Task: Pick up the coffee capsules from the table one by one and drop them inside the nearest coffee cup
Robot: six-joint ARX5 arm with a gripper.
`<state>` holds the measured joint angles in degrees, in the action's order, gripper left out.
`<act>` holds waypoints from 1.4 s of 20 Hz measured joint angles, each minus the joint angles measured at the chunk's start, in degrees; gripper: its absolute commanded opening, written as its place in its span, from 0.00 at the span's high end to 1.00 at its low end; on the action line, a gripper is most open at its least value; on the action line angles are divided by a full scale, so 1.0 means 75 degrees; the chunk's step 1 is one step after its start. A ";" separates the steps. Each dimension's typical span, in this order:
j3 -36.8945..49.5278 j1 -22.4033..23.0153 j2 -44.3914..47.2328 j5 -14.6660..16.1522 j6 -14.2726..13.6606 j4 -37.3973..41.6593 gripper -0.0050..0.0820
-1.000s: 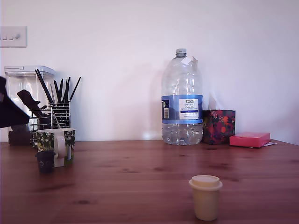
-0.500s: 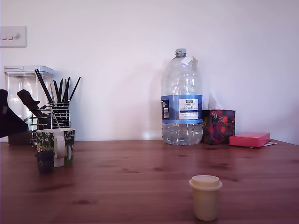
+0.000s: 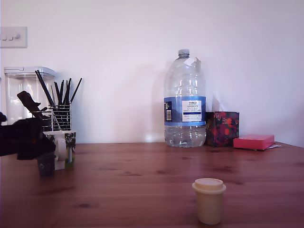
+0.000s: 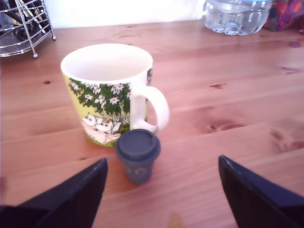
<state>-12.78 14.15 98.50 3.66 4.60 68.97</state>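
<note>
I'm looking at the navy capsule (image 4: 137, 162) standing upright on the wooden table (image 4: 228, 85), right beside the coffee cup (image 4: 110, 92), close to its handle; whether they are touching I cannot tell. In the wrist view the capsule is sitting low and centre, with the gripper (image 4: 161, 190) spread wide, one dark finger (image 4: 71, 197) in the lower left of the frame and the other in the lower right, nothing between them. That view is also showing me the cup's empty white interior, which the exterior view is not giving me.

In the exterior view the navy capsule (image 3: 46, 164) is at the far left, partly covered by the dark gripper (image 3: 23, 137), while the cream capsule (image 3: 209, 200) is standing alone low and right of centre, well apart from the cup (image 3: 61, 148); the wrist view is not showing it.

Bare tabletop is lying open between the two capsules. Behind the cup the wire holder (image 3: 56, 118) is crowding the back left, with the water bottle (image 3: 185, 102), patterned box (image 3: 222, 128) and pink box (image 3: 253, 141) along the wall.

Since half a second ago the gripper has come lower and further into the frame, now overlapping the cup and navy capsule.
</note>
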 measured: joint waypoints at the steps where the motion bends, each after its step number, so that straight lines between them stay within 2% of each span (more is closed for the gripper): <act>1: -0.0152 -0.0058 0.0329 0.0105 -0.0017 0.0020 0.16; 5: -0.0638 -0.0187 0.1399 0.0251 -0.0035 0.0268 0.16; 13: -0.1454 -0.0213 0.2282 0.0338 -0.0035 0.0356 0.17; 14: -0.1480 -0.0213 0.2288 0.0338 -0.0038 0.0356 0.21; 15: -0.1504 -0.0213 0.2288 0.0338 -0.0038 0.0350 0.30; 18: -0.1533 -0.0224 0.2288 0.0358 -0.0076 0.0280 0.74; 19: -0.1533 -0.0251 0.2288 0.0364 -0.0087 0.0256 0.84; 20: -0.1533 -0.0256 0.2288 0.0364 -0.0090 0.0236 0.88; 26: -0.1533 -0.0265 0.2288 0.0402 -0.0090 0.0239 0.88; 28: -0.1530 -0.0251 0.2288 0.0720 -0.0093 0.0239 0.88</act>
<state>-24.25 12.27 115.66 9.06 3.90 70.76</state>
